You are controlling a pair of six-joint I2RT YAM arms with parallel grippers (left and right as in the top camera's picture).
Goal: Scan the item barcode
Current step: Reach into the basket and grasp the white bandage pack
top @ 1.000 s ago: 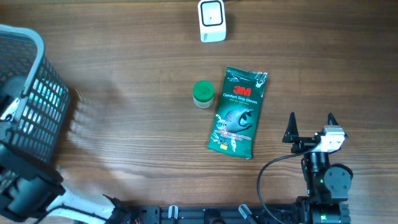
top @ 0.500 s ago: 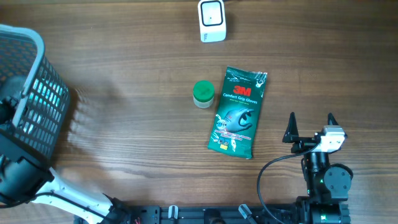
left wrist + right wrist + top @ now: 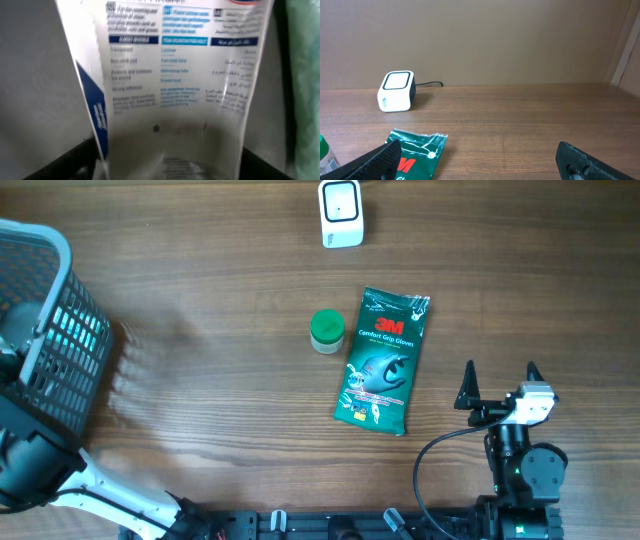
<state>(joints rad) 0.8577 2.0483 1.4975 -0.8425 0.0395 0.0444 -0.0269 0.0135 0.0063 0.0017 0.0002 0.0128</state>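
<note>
The big brown wooden table (image 3: pixel 220 410) lay under everything. On its left end stood a dark basket (image 3: pixel 70 350) with holes in its walls and a grey rim. My left arm (image 3: pixel 35 470) reached up from the near edge and went over that rim, so from above my left claw was hidden.

My left claw (image 3: pixel 167 162) looked at a white pack (image 3: pixel 175 85) very close up. The pack had blue words and blue bands on it, too blurry to read. It filled over half of what I could see. It sat between my two dark fingers (image 3: pixel 65 160), one low on each side. I could not tell if my fingers were touching it or had hold of it. I could not find a barcode on the side I saw.

My right claw (image 3: pixel 500 388) rested near the right end of the table, spread wide, holding nothing.

A green glove pack (image 3: pixel 383 360) lay flat in the middle of the table. A white box scanner (image 3: pixel 341 212) stood at the far edge. A little jar with a green lid (image 3: pixel 326 331) stood just left of the glove pack.
</note>
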